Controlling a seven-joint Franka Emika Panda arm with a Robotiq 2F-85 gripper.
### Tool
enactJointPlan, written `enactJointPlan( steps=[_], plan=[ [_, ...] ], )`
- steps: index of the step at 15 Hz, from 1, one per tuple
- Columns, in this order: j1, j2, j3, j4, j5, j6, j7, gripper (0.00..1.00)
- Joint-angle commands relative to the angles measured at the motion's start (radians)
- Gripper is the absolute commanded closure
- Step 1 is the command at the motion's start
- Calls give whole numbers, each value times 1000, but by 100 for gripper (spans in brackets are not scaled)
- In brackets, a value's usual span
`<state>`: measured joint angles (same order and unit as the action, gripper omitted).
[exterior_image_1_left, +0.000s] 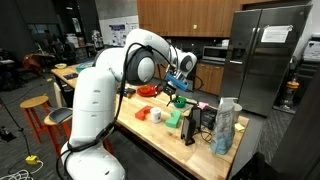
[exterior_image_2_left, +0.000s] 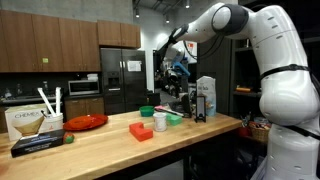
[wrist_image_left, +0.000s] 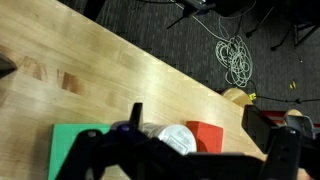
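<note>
While the black gripper (wrist_image_left: 211, 125) hangs above the wooden table (wrist_image_left: 120, 80) with jaws spread, the white round cup (wrist_image_left: 176, 138) stands off to one side below them, between a thick green block and a red block (wrist_image_left: 208, 133).

The arm (exterior_image_1_left: 98, 105) is glossy white, built of fat rounded links; dark rings mark its joints; just behind the claw (exterior_image_1_left: 180, 88) a patch of blue shows on the wrist; the claw itself is black; in the wrist view its fingers (wrist_image_left: 136, 120) look slim, matte and angular.
</note>
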<state>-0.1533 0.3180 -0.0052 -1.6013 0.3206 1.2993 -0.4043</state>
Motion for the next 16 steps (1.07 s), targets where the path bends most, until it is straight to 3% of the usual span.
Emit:
enactJointPlan(
  steps=[1,16],
  plan=[
    [5,1,-6,4,1,-4,-1,0],
    [5,2,-6,4,1,-4,-1,0]
  ],
)
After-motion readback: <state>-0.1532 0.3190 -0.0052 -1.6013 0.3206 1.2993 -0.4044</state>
